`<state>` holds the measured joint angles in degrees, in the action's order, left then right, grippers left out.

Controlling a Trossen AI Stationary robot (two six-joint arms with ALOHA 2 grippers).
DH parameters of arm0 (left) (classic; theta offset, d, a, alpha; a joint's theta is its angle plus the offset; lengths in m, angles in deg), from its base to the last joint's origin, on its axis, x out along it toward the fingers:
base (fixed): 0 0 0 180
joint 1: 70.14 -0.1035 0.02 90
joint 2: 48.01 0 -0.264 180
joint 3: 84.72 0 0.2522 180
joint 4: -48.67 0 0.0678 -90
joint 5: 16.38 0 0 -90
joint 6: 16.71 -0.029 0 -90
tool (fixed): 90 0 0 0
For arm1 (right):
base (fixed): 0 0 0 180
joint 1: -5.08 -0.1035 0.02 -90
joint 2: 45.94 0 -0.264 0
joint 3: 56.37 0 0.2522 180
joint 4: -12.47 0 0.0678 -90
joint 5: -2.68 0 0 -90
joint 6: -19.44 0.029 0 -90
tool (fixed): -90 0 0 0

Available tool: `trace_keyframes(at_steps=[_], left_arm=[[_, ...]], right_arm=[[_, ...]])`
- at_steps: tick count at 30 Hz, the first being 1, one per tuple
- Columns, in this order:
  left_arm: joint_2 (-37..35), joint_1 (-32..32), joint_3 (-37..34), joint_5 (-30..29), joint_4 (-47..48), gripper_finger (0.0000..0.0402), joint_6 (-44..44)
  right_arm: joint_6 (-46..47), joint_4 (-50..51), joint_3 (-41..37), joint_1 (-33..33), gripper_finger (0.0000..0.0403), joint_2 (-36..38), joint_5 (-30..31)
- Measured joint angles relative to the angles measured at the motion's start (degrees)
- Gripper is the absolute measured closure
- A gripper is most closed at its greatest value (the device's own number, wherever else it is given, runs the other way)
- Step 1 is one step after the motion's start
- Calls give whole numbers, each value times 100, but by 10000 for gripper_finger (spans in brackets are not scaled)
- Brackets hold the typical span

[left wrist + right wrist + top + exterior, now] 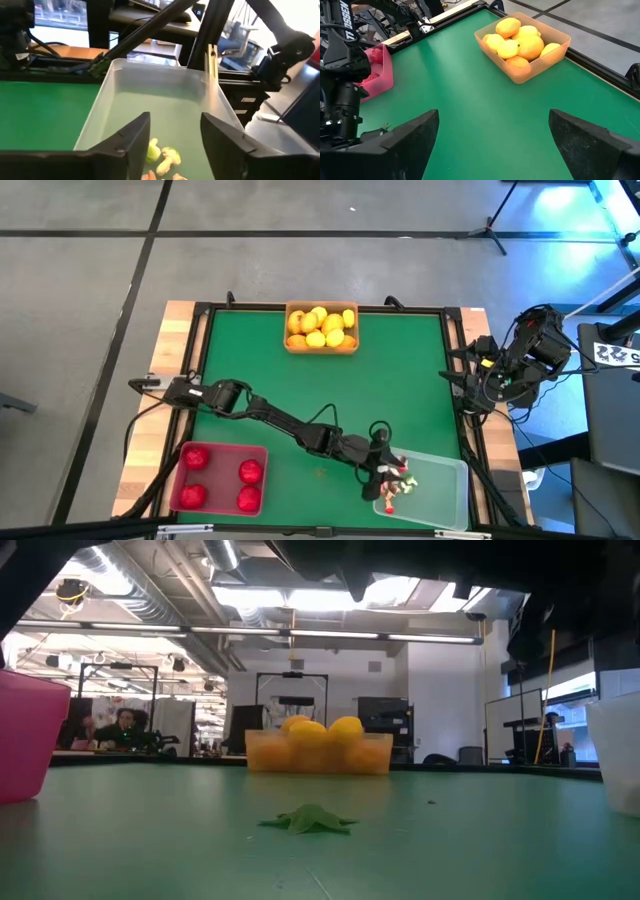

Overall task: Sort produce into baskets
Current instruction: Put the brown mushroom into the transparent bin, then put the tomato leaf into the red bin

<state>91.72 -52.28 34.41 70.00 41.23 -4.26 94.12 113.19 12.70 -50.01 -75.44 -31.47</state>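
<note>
Hovering left tool, whitish bits beneath, clear basket

A green leaf-like scrap, perhaps a calyx, lies on the green table.

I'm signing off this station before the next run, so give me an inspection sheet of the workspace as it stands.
Surface: green mat in a black frame on a wooden table.
Job's things: orange basket heaped with yellow and orange fruits; red basket with four red fruits; clear basket holding small whitish-and-red bits.
Clutter: a small green leaf-like scrap lying on the mat.
Grippers: left claw open over the clear basket's near corner, nothing between its fingers; right claw open, its arm parked off the table's right edge.
Cables: bundles on the right arm.
Surroundings: a person seated at a desk far behind.
</note>
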Motion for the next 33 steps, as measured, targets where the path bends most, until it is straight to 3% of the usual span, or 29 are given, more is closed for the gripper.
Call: trace_keyframes(at_steps=[6, 9, 12, 21, 25, 33], left_arm=[[-37, -38, 2, 47, 142, 194, 569], [-172, -79, 0, 241, 515, 191, 987], [-390, -83, 2, 317, 899, 197, 839], [-1368, 144, 6, 344, 3854, 218, 336], [-1414, 439, 4, 348, 4769, 217, 528], [-1568, 1204, -450, -653, 4887, 216, 1274]], right_arm=[[2, 0, 0, -2, 29, 0, 0], [2, 0, 0, -1, 29, 0, 0], [2, -2, 0, 0, 29, 0, 0], [4, -28, 0, 0, 29, 0, 0], [2, -28, 0, -2, 29, 0, 0], [2, -19, 0, -1, 29, 0, 0]])
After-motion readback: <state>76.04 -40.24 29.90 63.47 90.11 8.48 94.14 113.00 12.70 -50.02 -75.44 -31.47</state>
